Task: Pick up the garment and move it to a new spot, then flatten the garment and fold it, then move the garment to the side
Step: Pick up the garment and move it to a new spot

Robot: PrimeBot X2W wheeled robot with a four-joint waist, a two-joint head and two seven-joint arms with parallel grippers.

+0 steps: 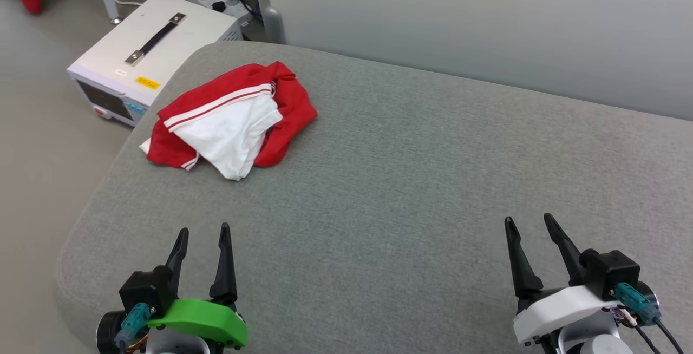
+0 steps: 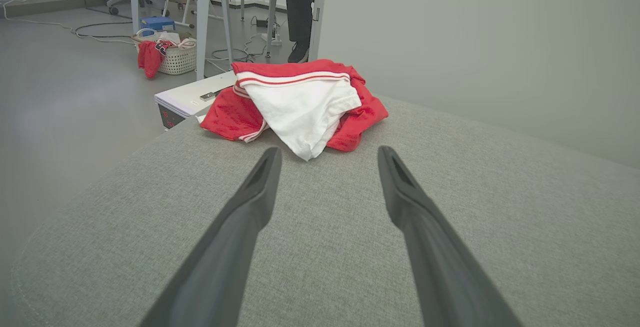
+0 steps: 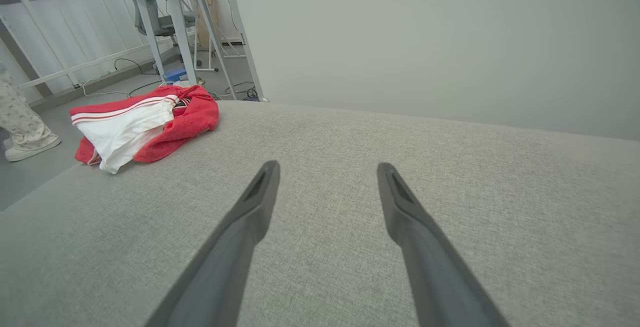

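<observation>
The garment [image 1: 233, 118] lies crumpled in a heap near the far left corner of the grey cushioned surface [image 1: 411, 181], red with a white sleeve and striped trim on top. My left gripper [image 1: 203, 231] hovers open at the lower left, well short of the heap. The left wrist view has the garment [image 2: 300, 104] straight ahead beyond the open left gripper [image 2: 327, 153]. My right gripper [image 1: 528, 221] stands open at the lower right, far from the cloth. From the right wrist the garment [image 3: 140, 122] sits off to the upper left of the open right gripper [image 3: 327, 167].
A white box [image 1: 146, 53] with a black handle stands on the floor just past the surface's left edge, cables behind it. A pale wall [image 1: 476, 24] runs behind the surface. A basket [image 2: 175, 57] with red cloth, table legs and a person's foot [image 3: 27, 147] are on the floor.
</observation>
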